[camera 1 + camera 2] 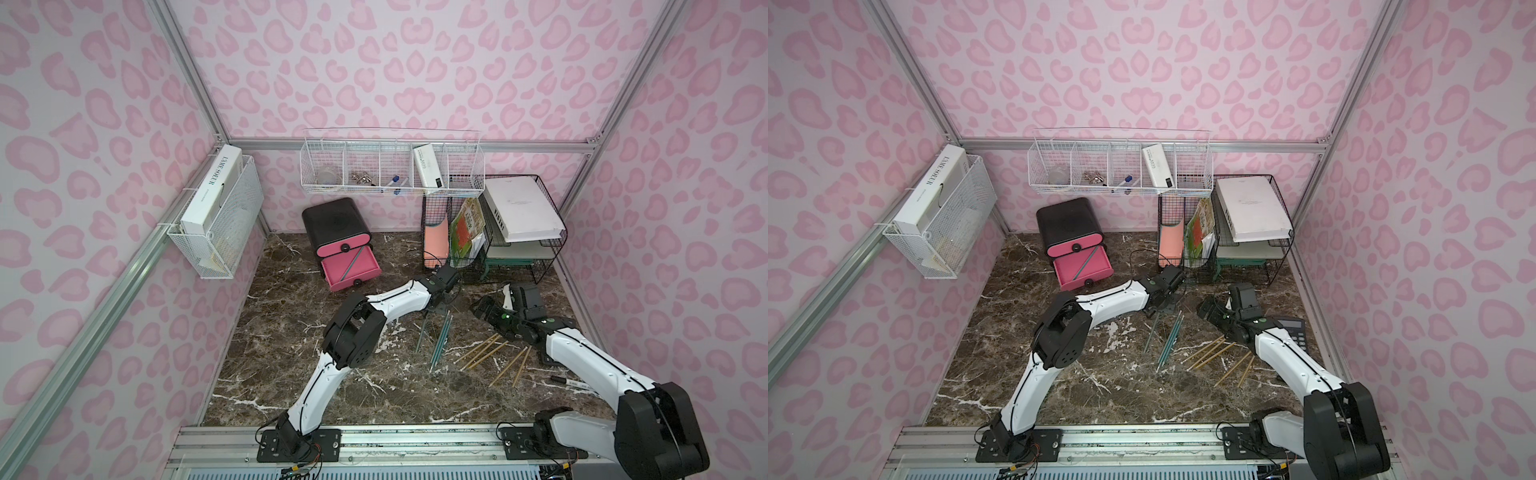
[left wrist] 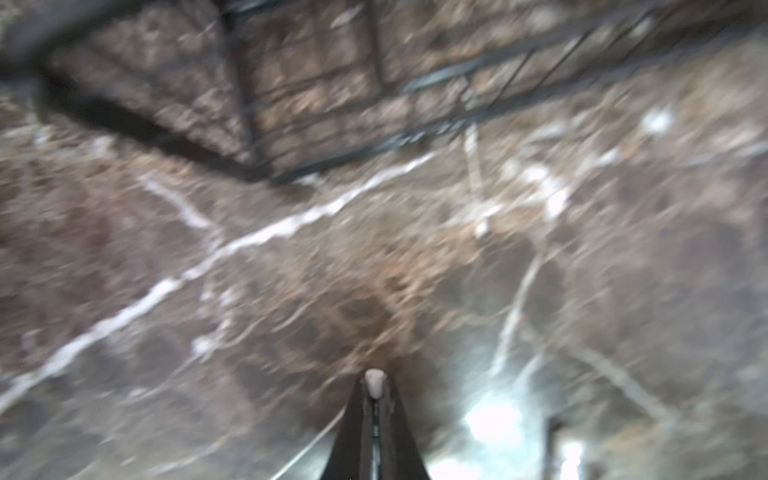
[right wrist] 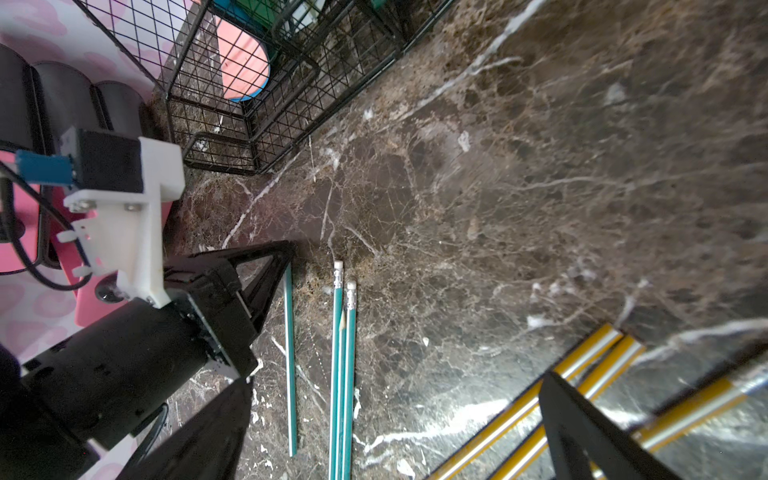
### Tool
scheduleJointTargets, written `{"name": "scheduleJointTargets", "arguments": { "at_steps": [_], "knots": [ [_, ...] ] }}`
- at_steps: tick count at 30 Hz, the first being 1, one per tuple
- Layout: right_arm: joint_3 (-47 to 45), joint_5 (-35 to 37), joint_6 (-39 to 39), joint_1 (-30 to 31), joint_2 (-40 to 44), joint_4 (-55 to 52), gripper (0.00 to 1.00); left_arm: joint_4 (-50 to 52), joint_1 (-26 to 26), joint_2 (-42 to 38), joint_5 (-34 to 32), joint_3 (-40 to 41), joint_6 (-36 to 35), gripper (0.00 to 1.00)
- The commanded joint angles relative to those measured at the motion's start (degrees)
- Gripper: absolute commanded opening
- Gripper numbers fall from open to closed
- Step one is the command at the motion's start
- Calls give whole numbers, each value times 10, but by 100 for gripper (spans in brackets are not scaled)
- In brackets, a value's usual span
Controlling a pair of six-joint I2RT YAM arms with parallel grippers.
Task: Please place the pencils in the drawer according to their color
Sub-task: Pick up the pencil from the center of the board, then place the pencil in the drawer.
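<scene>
Your left jaws pinch one green pencil (image 3: 289,353) by its eraser end. More green pencils (image 1: 441,340) lie on the desk (image 1: 291,332) just beside it, with yellow ones (image 1: 485,355) to their right. The open pink drawer (image 1: 361,277) sits far left. A wire rack (image 1: 434,216) stands close behind. Your right jaws are spread.

Both top views are bright and evenly lit, with soft shadows under the arms. The pink patterned walls (image 1: 83,124) splay with wide-angle stretch at the edges. The left wrist view is smeared throughout, probably by motion blur: marble tabletop (image 2: 291,249) veins streak and the wire-mesh rack (image 2: 316,95) is barely legible. In the right wrist view the teal pencils (image 3: 341,374) are crisp, while the yellow pencils (image 3: 582,361) are soft beside white glare.
</scene>
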State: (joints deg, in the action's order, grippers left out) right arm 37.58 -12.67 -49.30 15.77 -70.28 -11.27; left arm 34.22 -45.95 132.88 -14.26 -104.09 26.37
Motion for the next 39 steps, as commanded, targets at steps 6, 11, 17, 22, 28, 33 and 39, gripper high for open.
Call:
{"name": "scheduleJointTargets", "arguments": {
  "at_steps": [6, 11, 17, 22, 28, 33, 39],
  "knots": [
    [6, -2, -4, 5, -7, 15, 99, 109, 9, -55, 27, 33, -65, 0],
    [9, -3, -8, 11, -17, 22, 99, 107, 10, -104, 39, 59, -90, 0],
    [20, -4, -13, 22, -33, 29, 99, 110, 21, -165, 29, 81, -141, 0],
    [27, -5, -22, 37, -46, 41, 99, 96, 52, -203, 1, 83, -195, 0],
    [44, -1, -33, 72, -65, 54, 99, 62, 104, -228, 3, 68, -259, 0],
    [58, 4, -37, 97, -82, 58, 99, 22, 140, -229, 4, 44, -324, 0],
    [68, 8, -43, 114, -93, 61, 99, -17, 183, -210, 38, 19, -374, 0]
  ]
}}
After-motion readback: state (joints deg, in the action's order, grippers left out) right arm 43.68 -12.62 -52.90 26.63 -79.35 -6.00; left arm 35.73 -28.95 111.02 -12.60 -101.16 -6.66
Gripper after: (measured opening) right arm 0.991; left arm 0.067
